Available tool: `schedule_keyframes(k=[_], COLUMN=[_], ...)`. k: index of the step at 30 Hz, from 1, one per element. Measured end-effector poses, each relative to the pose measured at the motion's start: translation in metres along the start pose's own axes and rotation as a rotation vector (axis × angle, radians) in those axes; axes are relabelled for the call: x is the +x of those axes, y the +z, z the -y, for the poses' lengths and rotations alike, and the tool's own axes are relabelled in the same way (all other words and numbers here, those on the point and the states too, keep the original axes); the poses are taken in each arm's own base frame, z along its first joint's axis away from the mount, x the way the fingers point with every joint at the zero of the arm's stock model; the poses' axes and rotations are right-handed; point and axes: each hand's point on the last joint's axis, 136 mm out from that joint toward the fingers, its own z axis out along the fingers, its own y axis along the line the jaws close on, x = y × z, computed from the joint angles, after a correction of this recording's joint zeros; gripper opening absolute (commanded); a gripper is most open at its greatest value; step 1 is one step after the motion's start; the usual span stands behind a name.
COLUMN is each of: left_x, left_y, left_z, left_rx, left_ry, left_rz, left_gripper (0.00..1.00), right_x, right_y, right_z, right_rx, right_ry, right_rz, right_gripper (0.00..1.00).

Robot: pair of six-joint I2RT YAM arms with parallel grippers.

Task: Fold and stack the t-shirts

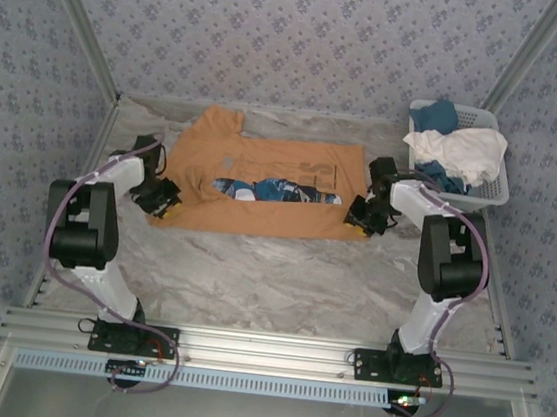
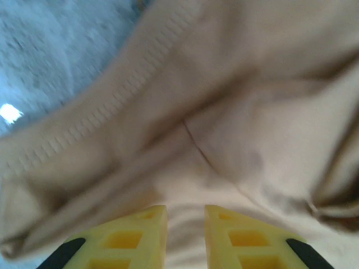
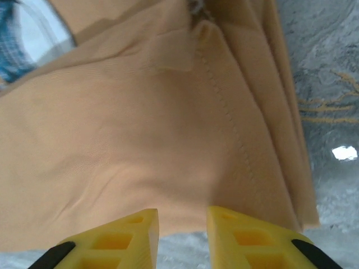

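Hovering at the left edge of the orange-tan t-shirt [image 1: 264, 157], the left gripper [image 1: 164, 196] has its yellow fingers [image 2: 134, 235] a narrow gap apart. Cloth shows in that gap, and I cannot tell whether it is pinched or merely lies beneath. At the shirt's right edge, the right gripper [image 1: 363, 218] also stands narrowly parted. From the wrist its fingertips [image 3: 132, 232] sit just over the near hem, holding nothing, with stitching running away beyond them.

One orange-tan shirt lies spread across the middle of the table, its blue-and-white print [image 1: 276, 190] facing up between the two arms. One white lattice basket [image 1: 482, 114] stands at the far right corner. It holds one white t-shirt [image 1: 461, 149] heaped on top, with blue cloth [image 1: 435, 116] showing behind and under it.

The table [image 1: 271, 278] is grey-veined marble pattern. Walls [image 1: 279, 27] papered in a small blue floral motif close in the far side and both flanks, and an aluminium rail [image 1: 263, 348] runs along the near edge.
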Motion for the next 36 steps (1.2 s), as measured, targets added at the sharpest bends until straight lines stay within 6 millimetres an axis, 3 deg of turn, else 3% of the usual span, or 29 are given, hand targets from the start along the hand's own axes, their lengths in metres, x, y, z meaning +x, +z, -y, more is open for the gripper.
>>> schedule_keyframes(k=[2, 7, 13, 17, 19, 22, 25, 29, 36], left_x=[-0.005, -0.006, 0.027, 0.042, 0.044, 0.052, 0.066, 0.082, 0.089], left_y=[0.007, 0.009, 0.002, -0.012, -0.024, -0.043, -0.047, -0.03, -0.004], left_z=[-0.009, -0.019, -0.048, -0.056, -0.043, -0.007, 0.023, 0.03, 0.036], left_rx=[-0.036, -0.055, -0.074, -0.079, -0.045, 0.039, 0.113, 0.093, 0.038], left_ry=[-0.003, 0.005, 0.003, -0.002, 0.019, 0.086, 0.136, 0.157, 0.188], left_rz=[0.005, 0.015, -0.003, -0.005, 0.024, 0.055, 0.036, -0.036, -0.096], left_gripper=[0.2, 0.2, 0.2, 0.31, 0.37, 0.42, 0.44, 0.44, 0.39], right_x=[0.002, 0.001, 0.045, 0.067, 0.069, 0.066, 0.058, 0.051, 0.047], right_y=[0.013, 0.011, 0.003, -0.006, -0.013, -0.027, -0.039, -0.049, -0.059], right_z=[0.011, 0.017, 0.042, 0.05, 0.041, 0.018, -0.014, -0.043, -0.062], right_rx=[0.04, 0.06, 0.103, 0.132, 0.122, 0.084, 0.001, -0.103, -0.171], right_ry=[0.018, 0.024, 0.024, 0.006, -0.026, -0.091, -0.152, -0.192, -0.209], right_rz=[-0.031, -0.037, -0.09, -0.107, -0.081, -0.025, 0.029, 0.058, 0.067], right_gripper=[0.28, 0.28, 0.3, 0.39, 0.42, 0.46, 0.49, 0.5, 0.5])
